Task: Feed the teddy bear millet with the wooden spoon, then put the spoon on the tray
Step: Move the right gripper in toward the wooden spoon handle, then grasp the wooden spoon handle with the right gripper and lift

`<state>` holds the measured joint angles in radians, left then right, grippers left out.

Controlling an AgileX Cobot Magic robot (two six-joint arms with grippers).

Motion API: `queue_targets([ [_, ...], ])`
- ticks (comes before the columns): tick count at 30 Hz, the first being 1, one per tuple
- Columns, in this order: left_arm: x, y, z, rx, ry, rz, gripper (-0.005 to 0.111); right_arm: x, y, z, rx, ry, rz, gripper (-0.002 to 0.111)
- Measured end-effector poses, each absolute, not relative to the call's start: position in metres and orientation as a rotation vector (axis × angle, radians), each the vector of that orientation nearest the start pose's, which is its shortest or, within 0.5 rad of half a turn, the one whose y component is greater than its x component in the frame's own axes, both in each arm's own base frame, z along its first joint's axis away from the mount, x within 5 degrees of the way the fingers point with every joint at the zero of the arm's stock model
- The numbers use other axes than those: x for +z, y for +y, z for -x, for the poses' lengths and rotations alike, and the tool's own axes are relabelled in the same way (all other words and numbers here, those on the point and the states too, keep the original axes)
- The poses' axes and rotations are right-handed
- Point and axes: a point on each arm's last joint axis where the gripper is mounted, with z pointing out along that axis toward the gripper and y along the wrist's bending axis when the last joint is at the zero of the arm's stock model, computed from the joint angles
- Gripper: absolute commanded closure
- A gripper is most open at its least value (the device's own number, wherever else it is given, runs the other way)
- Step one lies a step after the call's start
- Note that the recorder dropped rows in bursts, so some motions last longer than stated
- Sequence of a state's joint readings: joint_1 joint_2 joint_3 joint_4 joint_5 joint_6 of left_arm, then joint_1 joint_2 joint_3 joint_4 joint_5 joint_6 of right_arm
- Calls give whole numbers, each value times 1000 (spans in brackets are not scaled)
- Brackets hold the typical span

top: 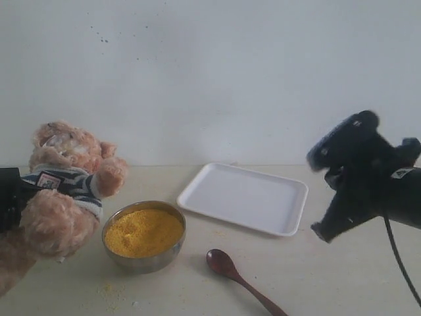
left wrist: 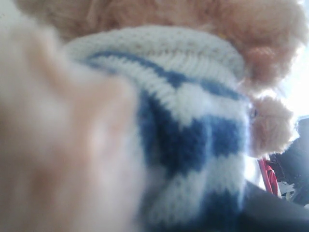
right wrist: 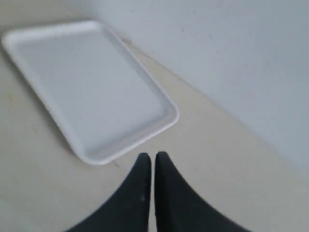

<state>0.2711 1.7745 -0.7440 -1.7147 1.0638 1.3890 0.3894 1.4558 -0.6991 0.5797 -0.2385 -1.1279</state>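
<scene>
The teddy bear (top: 66, 191) leans over the table's left side, its striped shirt (left wrist: 193, 135) filling the left wrist view. My left gripper (top: 16, 194) is clamped on its body, fingertips buried in the fur. Just right of the bear stands the metal bowl of millet (top: 143, 232). In front of the bowl the wooden spoon (top: 230, 268) lies on the table, held by nothing. The white tray (top: 243, 196) (right wrist: 91, 92) is empty. My right gripper (top: 320, 230) (right wrist: 152, 157) hovers right of the tray, shut with nothing between its fingers.
A few spilled millet grains (top: 108, 288) lie on the table in front of the bowl. A pale wall (top: 210, 72) rises right behind the tray. The beige tabletop (top: 329, 276) runs on to the right under my right arm.
</scene>
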Motion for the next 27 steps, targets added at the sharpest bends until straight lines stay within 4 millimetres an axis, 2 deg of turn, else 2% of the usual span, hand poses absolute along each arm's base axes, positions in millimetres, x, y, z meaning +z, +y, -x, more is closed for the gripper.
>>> queue_targets([
  [3, 173, 3, -305, -1277, 2121, 227, 103, 227, 102, -278, -485, 1680, 1254, 106],
  [5, 173, 3, -305, -1277, 2121, 227, 103, 225, 101, -277, -521, 1655, 1342, 106],
  [7, 173, 3, -305, -1277, 2121, 227, 103, 222, 102, -275, -449, 1734, 1279, 106],
  [12, 173, 3, -305, -1277, 2121, 227, 103, 213, 109, -267, 3, 2079, 821, 103],
  [15, 173, 3, -305, -1277, 2121, 227, 103, 203, 121, -256, 224, 2174, 883, 85],
  [17, 173, 3, -305, -1277, 2121, 227, 103, 196, 126, -251, 314, 2206, 955, 65],
  [20, 173, 3, -305, -1277, 2122, 225, 103, 189, 130, -248, 373, 2231, 1006, 45],
  [23, 173, 3, -305, -1277, 2122, 225, 103, 182, 131, -249, 378, 2253, 1018, 45],
  [27, 173, 3, -305, -1277, 2122, 225, 103, 165, 133, -251, 404, 2316, 1025, 54],
])
